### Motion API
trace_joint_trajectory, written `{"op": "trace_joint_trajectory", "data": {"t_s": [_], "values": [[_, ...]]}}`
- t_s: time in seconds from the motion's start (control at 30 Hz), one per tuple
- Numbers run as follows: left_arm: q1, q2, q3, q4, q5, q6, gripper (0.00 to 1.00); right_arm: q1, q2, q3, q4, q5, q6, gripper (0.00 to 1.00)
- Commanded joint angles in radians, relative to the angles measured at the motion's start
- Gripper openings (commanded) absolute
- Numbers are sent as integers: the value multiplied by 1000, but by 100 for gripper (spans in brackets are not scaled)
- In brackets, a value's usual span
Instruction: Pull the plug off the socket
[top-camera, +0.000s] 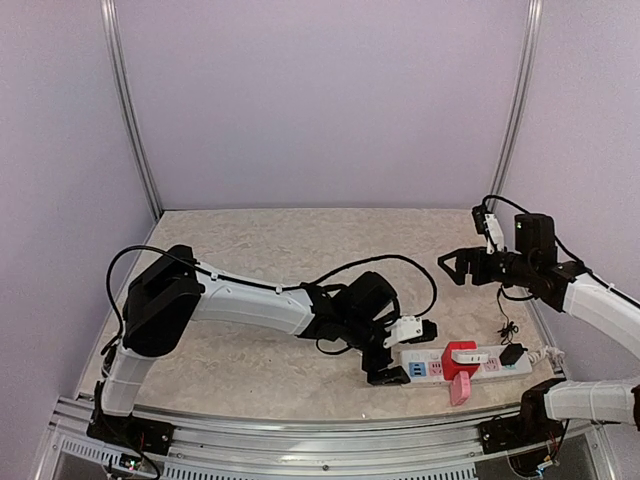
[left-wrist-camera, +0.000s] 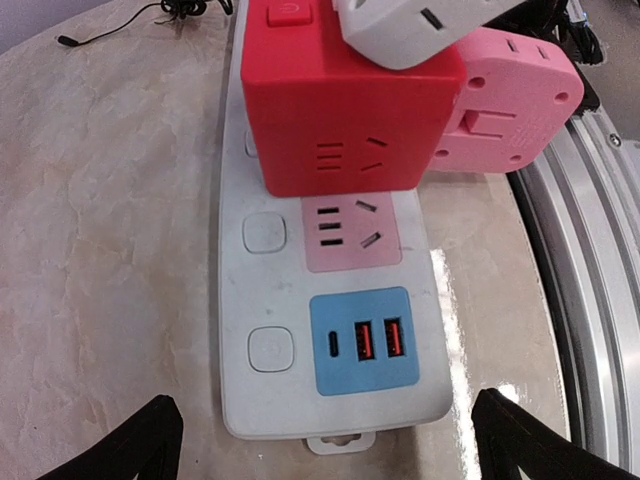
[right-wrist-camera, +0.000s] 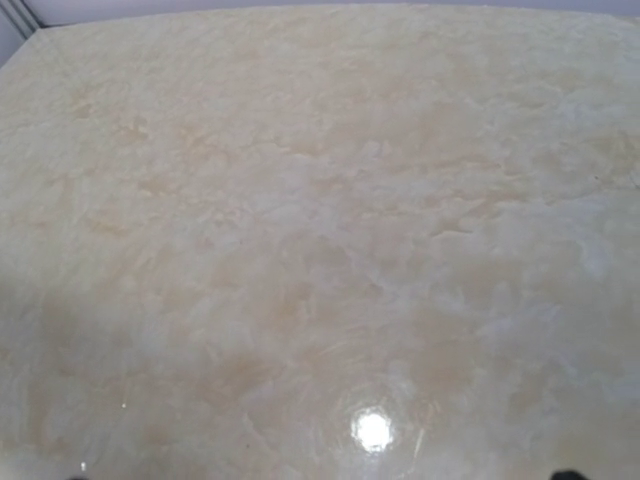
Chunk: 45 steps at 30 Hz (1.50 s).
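**Socket lying at near right of table, plug seated**

Socket (top-camera: 470, 366) is lying flat on the table (top-camera: 250, 250), toward its near right side. A red cube plug (left-wrist-camera: 340, 110) is sitting in the strip, with a white adapter (left-wrist-camera: 410, 30) resting on top and a pink adapter (left-wrist-camera: 515, 105) just beside. Left gripper (top-camera: 405, 352) is hovering at the strip's blue end, jaws wide, holding nothing. Right gripper (top-camera: 452, 270) is hanging well apart, jaws wide, empty.

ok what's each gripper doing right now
left gripper: open, empty, at one end of the long white rectangular power strip
right gripper: open, empty
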Motion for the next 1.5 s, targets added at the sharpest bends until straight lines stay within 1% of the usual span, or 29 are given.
{"op": "trace_joint_trajectory", "data": {"t_s": [0.0, 0.67, 0.9, 1.07, 1.2, 1.47], "values": [[-30, 39, 24, -4, -55, 2, 99, -9, 12, 22, -24, 20, -2, 100], [-77, 168, 141, -26, -179, -20, 99, -16, -8, 27, -34, 17, -4, 100], [-75, 175, 134, 20, -180, -29, 91, -18, -6, 35, -34, 12, -4, 100], [-66, 170, 129, 36, -150, -54, 82, -19, 0, 37, -30, 2, 0, 100], [-41, 138, 71, 77, -134, -91, 76, -19, -1, 41, -31, -1, 1, 100], [27, 6, -140, 162, -152, -141, 72, -22, 12, 44, -23, -15, 3, 100]]}}
